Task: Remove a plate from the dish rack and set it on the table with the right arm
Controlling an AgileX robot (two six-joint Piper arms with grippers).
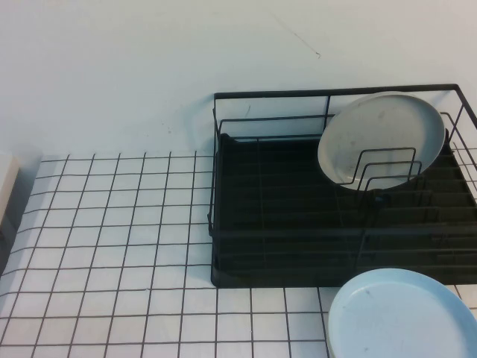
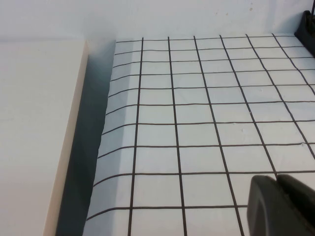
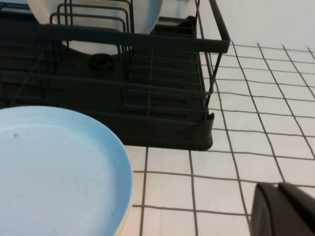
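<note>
While the plate (image 1: 381, 138) leans upright in the dish rack (image 1: 283, 216), the right claw (image 3: 285, 209) hovers clenched, left claw's (image 2: 283, 204) state unclear.

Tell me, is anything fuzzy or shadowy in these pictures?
High view: even soft light, the dish rack stays dark. Left wrist view: the left claw is a blurry black lump over the table, with a shadowed gap beside the table's edge. Right wrist view: the shut right claw and the blue plate look soft.

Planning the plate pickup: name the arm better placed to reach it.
Right, probably. The right pincer, shut, faces the dish rack holding the plate; the left pincer views mostly bare table.
</note>
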